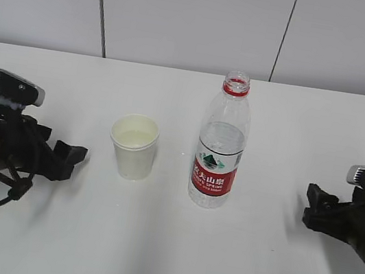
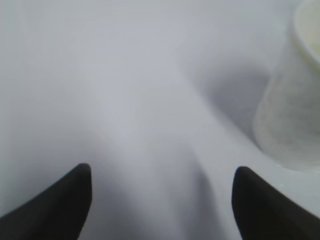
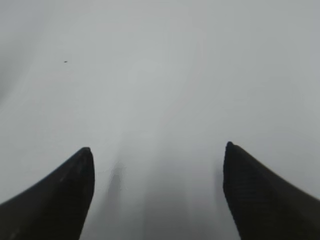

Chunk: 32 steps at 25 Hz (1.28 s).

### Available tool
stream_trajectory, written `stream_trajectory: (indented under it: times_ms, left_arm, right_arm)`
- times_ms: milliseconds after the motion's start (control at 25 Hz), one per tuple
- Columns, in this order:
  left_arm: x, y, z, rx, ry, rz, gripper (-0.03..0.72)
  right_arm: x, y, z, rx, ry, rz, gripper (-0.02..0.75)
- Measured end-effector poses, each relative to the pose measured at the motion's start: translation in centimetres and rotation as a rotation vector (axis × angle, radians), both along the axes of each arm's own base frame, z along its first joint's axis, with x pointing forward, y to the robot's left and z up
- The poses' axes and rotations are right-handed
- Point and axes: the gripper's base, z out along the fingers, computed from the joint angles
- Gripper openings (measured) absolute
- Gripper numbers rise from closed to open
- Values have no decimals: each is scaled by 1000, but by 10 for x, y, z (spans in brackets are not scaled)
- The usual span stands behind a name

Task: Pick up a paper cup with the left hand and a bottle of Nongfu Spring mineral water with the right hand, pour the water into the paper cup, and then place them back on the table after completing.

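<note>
While both arms lie low at the edges of the counter (image 1: 163, 259), the cup (image 1: 134, 147) and the bottle (image 1: 220, 143) stand upright side by side in the middle, apart from each other. The left gripper (image 1: 73, 159) is spread and holds nothing, just left of the cup. The right gripper (image 1: 314, 207), also spread and bare, sits well right of the bottle. The bottle has no cap and is partly full; the cup seems to hold liquid, so I judge the pouring and setting down are done.
</note>
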Motion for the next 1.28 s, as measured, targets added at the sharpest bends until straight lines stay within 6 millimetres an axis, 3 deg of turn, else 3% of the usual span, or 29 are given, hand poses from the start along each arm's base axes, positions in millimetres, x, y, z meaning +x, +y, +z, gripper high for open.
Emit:
stream_trajectory:
  times_ms: [320,520,720,880,1000,1120,1280]
  left_arm:
    - [8,39,37,108,-148,152,531]
    - [8,63,46,99,-128,295,531]
    - [22,66,63,162,47,308,531]
    - [40,69,88,233,270,322,531]
    - [47,72,116,277,452,337,531]
    - [47,74,149,313,615,347,531]
    - [47,75,185,337,694,359,531]
  right_arm:
    - [17,-29,17,14,-91,-116,592]
    - [28,-42,33,60,-124,-148,590]
    - [51,-44,47,113,91,-135,590]
    - [77,-46,80,140,359,-98,589]
    - [86,-48,108,121,691,-63,589]
    - [91,-51,140,72,893,-48,589]
    - [97,-52,174,57,945,-40,589]
